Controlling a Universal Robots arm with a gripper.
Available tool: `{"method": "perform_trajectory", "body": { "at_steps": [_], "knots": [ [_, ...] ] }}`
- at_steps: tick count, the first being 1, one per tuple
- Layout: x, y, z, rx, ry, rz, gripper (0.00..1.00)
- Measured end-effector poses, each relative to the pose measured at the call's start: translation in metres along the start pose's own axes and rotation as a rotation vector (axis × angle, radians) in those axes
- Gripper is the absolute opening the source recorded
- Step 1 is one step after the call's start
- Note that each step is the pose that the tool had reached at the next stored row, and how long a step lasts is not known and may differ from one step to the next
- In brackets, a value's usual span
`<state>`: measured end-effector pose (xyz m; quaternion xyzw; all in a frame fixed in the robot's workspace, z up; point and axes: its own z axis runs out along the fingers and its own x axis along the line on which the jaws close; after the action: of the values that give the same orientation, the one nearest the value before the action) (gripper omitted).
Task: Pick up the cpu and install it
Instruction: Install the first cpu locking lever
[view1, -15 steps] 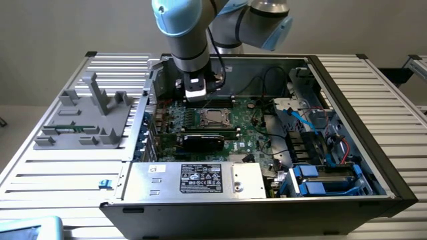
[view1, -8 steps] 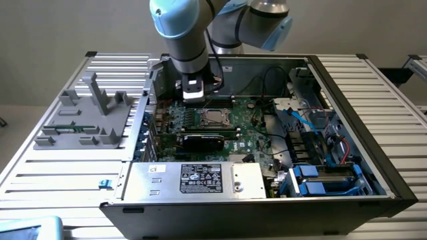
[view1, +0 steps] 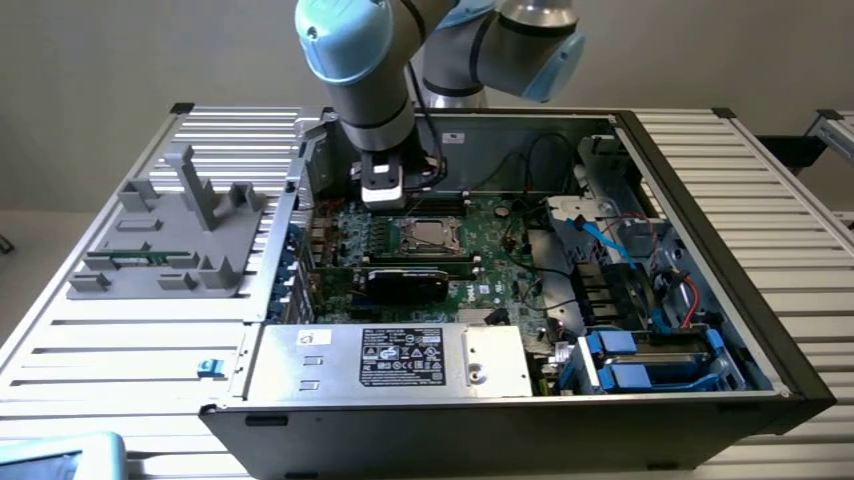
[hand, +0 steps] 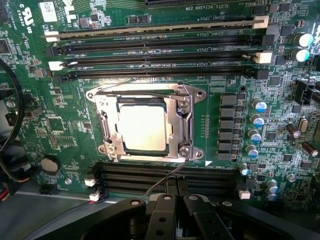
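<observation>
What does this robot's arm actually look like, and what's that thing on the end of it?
The arm is made of thick round tubes in silver-grey metal, with pale blue caps on its joints. What looks like a thin dark cable runs alongside it. At the end sits the gripper: matte black and blocky, dotted with small round screw heads.

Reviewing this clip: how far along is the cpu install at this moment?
Done: the cpu already lies inside the socket frame. In hand: nothing visible; the gripper is shut, with no cpu in it, beside the socket frame over the memory slots. Left: a thin lever juts from the frame toward the gripper; whether it is latched I cannot tell.
</observation>
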<state>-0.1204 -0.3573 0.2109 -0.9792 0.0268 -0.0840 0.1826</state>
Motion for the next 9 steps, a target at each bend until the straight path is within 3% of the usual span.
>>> {"method": "perform_trajectory", "body": {
  "at_steps": [3, 9],
  "knots": [
    [-0.0010, 0.0008, 0.0020, 0.0083, 0.0047, 0.014, 0.12],
    [-0.0018, 0.0024, 0.0058, 0.0118, 0.0104, 0.033, 0.12]
  ]
}}
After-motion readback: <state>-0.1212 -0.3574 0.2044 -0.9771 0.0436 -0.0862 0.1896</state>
